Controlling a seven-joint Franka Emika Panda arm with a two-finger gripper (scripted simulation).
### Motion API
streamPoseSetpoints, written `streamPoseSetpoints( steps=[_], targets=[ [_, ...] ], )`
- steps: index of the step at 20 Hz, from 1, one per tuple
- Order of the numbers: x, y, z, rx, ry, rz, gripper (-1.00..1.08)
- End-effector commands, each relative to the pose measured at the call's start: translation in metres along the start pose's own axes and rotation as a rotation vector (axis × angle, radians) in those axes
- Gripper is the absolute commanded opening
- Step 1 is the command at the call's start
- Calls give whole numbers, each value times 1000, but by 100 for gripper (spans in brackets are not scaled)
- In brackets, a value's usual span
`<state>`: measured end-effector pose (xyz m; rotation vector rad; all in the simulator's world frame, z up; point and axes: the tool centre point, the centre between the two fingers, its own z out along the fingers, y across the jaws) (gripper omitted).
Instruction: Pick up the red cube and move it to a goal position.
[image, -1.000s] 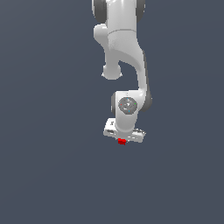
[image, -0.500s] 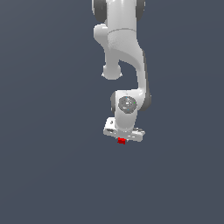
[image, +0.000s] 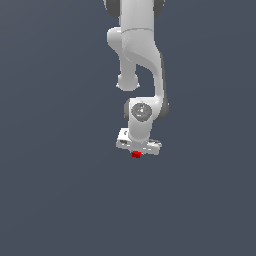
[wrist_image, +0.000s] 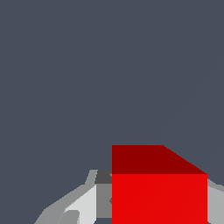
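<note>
red cube (image: 135, 154): small, matte, sharp-edged, clamped in the white gripper (image: 136, 151); wrist view alone showed its darker shaded face (wrist_image: 144, 159) and grey fingers (wrist_image: 81, 205).

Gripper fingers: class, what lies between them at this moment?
The red cube sits between the fingers of the gripper; the wrist view shows it best, the exterior view only as a red speck.

White arm hangs down, gripper (image: 136, 154) clamped shut
</note>
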<state>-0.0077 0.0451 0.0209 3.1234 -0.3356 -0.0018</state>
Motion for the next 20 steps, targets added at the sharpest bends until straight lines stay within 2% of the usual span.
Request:
streamPoseSetpoints(
  steps=[1,11,20],
  targets=[
    [-12,7,-1,0,1,0,-100],
    [-57,33,-3,0,1,0,-100],
    [-70,41,-3,0,1,0,-100]
  ],
)
